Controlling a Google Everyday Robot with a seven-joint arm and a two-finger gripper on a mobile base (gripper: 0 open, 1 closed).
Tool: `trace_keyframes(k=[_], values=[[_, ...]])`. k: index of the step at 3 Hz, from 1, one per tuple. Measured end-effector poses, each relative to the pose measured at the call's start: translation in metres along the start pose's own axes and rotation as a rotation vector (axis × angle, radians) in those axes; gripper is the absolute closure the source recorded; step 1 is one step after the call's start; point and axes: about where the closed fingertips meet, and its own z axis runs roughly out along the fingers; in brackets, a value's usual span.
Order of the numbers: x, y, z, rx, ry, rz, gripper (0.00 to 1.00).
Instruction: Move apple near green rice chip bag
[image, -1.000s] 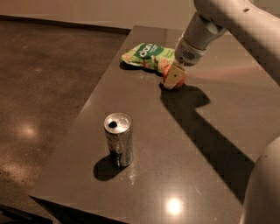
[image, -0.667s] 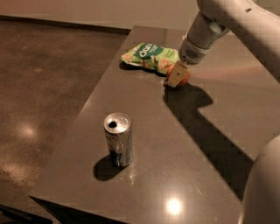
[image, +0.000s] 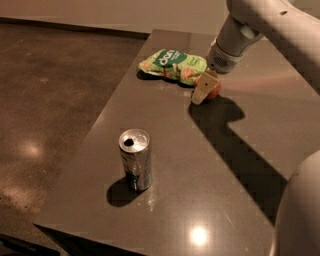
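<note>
The apple (image: 215, 89) is red-orange and sits low at the table surface, just right of the green rice chip bag (image: 172, 64). The bag is a flat light-green packet with a dark green band, lying near the table's far edge. My gripper (image: 206, 93) reaches down from the upper right and is open around the apple. One beige finger (image: 201, 92) covers the apple's left side. The apple is about a finger's width from the bag's right end.
A silver open-top can (image: 136, 159) stands upright in the near-left part of the dark table (image: 225, 200). The table's left edge drops to a brown floor (image: 50, 110). The white arm (image: 270, 25) crosses the upper right and casts a long shadow.
The gripper and the apple have shifted slightly right, staying beside the bag's right end. The can and the bag have not moved.
</note>
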Motion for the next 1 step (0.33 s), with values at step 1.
trace_keyframes(k=[1], values=[[0.0,0.0,0.0001,0.0,0.0,0.0,0.0]])
